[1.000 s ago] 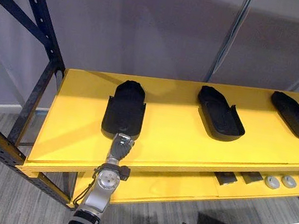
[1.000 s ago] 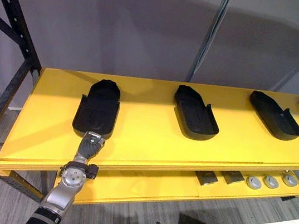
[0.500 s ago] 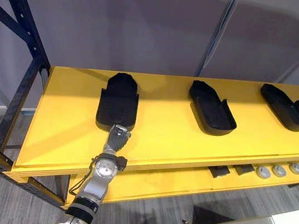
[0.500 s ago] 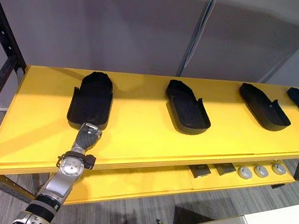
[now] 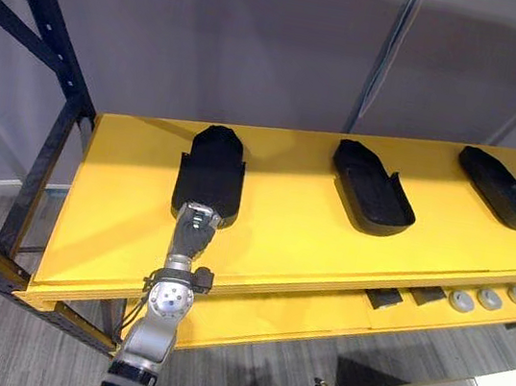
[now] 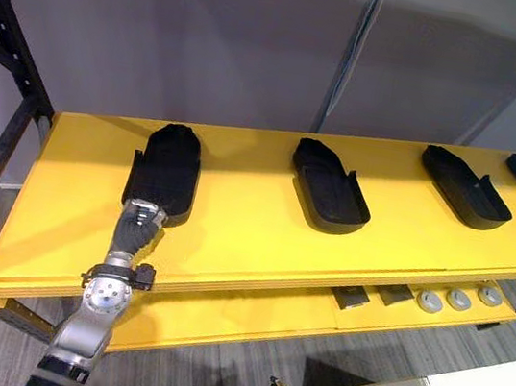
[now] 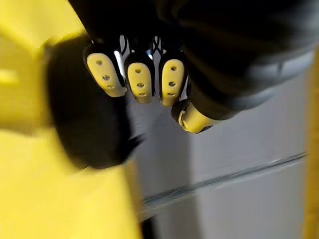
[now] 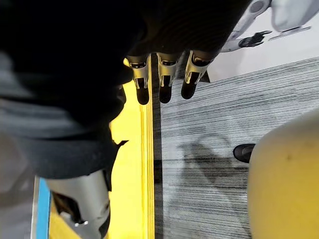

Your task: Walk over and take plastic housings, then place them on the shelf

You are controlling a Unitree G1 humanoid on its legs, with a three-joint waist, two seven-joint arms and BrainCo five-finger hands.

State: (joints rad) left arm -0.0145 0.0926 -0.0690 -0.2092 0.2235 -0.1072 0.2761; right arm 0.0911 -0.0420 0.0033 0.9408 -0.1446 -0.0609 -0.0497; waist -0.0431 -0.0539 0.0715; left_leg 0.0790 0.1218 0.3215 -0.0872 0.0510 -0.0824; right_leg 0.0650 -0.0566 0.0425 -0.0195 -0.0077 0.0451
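Resting curled, pressed-together, empty fingers (image 7: 141, 79) at the near end of the plastic housing (image 5: 212, 162) lying frame-left on the shelf (image 5: 281, 231), the left hand (image 5: 193, 230) risked shoving it askew if it advanced.

I take this for a stockroom or factory store: a dark steel rack (image 5: 51, 148) with punched uprights carries a yellow shelf (image 5: 279, 245), black plastic housings (image 5: 372, 188) lie in a row on it, small round parts (image 5: 490, 300) sit on the lower shelf (image 5: 259, 315), grey wall panels (image 5: 260, 48) behind

The yellow shelf (image 5: 279, 245) carries black plastic housings (image 5: 373, 187) in a row (small parts (image 5: 460, 301) on its lower board (image 5: 259, 315)).
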